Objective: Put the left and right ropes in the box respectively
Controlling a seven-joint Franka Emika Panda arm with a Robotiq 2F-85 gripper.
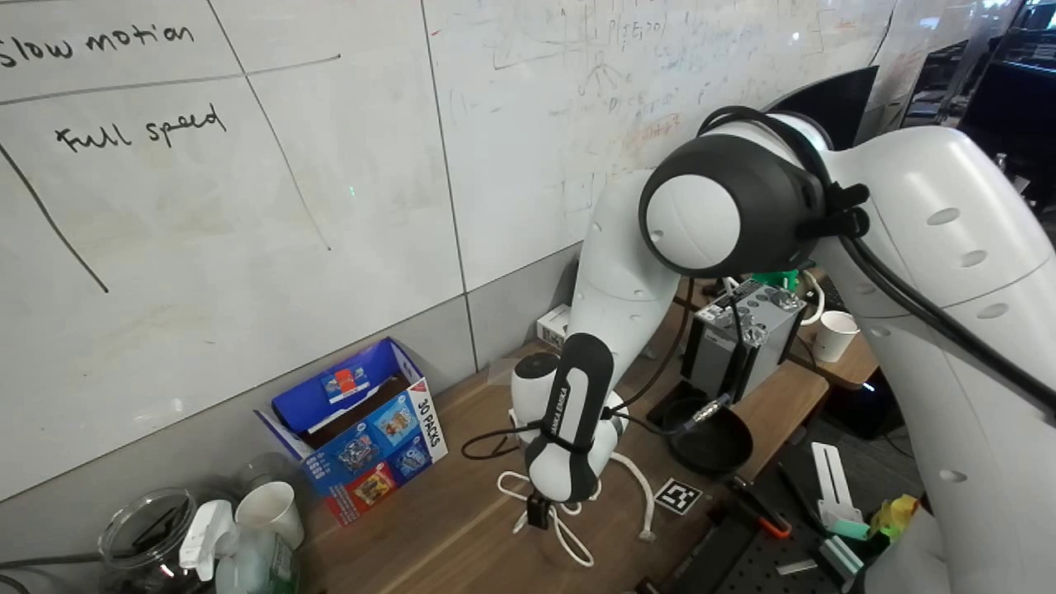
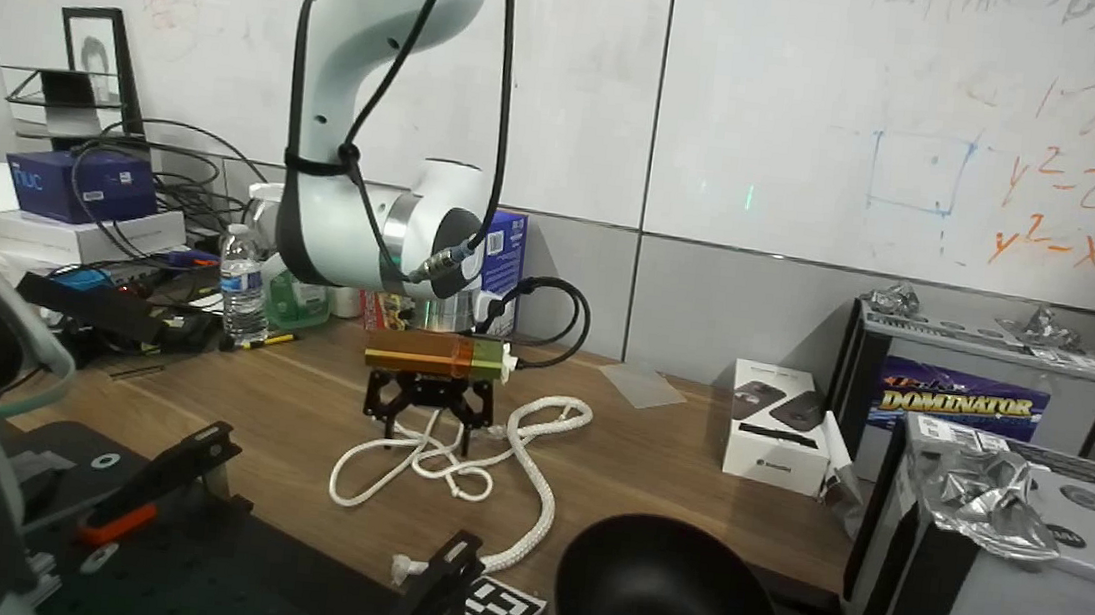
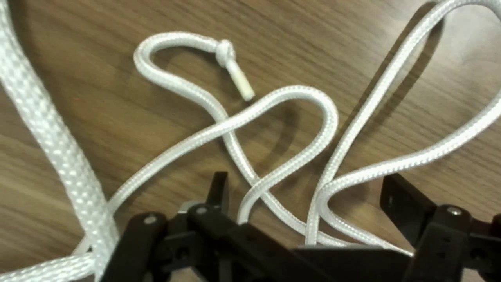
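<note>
A thinner white rope lies in loose loops on the table and shows in both exterior views [image 1: 573, 549] [image 2: 350, 503] and the wrist view [image 3: 295, 91]. A thicker white braided rope [image 2: 543, 508] curves beside it, also at the left of the wrist view [image 3: 64, 152]. The blue open-top box [image 1: 371, 445] stands against the wall; in an exterior view it is mostly hidden behind the arm [image 2: 504, 263]. My gripper [image 2: 428, 435] is open and points down over the thinner rope. In the wrist view, strands pass between its fingers [image 3: 307, 192]; nothing is gripped.
A black pan [image 2: 670, 601] and grey metal appliances [image 2: 992, 591] stand near the ropes. A white phone box [image 2: 777, 430] is near the wall. A jar [image 1: 148, 528], a paper cup [image 1: 272, 511] and a spray bottle [image 1: 256, 565] stand beside the box.
</note>
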